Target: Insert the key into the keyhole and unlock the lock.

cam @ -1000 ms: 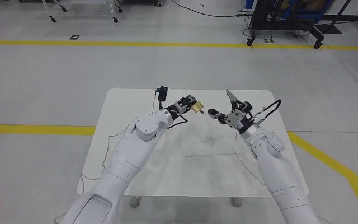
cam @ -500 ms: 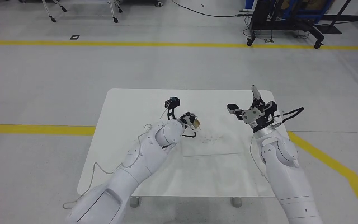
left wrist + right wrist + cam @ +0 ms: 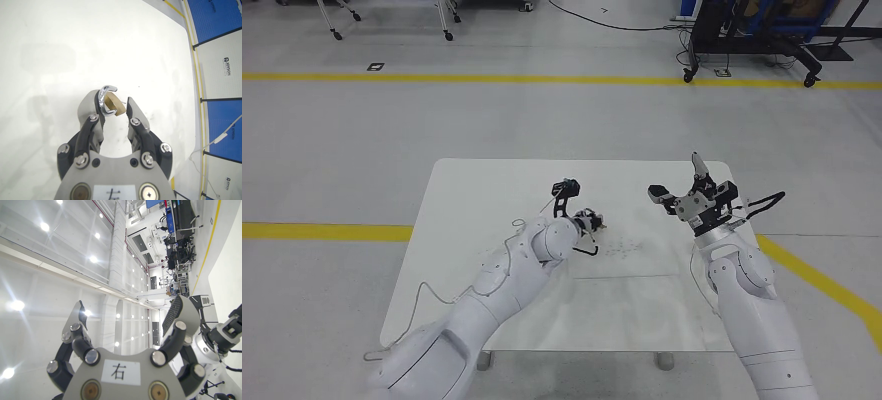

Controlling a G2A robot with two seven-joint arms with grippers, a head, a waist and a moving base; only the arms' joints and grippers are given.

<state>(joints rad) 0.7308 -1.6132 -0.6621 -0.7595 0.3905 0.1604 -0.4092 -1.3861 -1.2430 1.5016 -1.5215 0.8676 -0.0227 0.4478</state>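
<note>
Left tool (image 3: 113,98) releases lock (image 3: 114,105) near tabletop (image 3: 492,200) middle; right tool (image 3: 675,178), spread open, empty, well apart toward right edge.

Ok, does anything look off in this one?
The padlock in the left gripper has its shackle swung open, one end free of the brass body. A thin metal sliver beside it may be the key; too small to tell. The right gripper is open, empty, aimed at the ceiling.

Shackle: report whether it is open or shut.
Open: one end of the shackle stands free of the lock in the left gripper.
</note>
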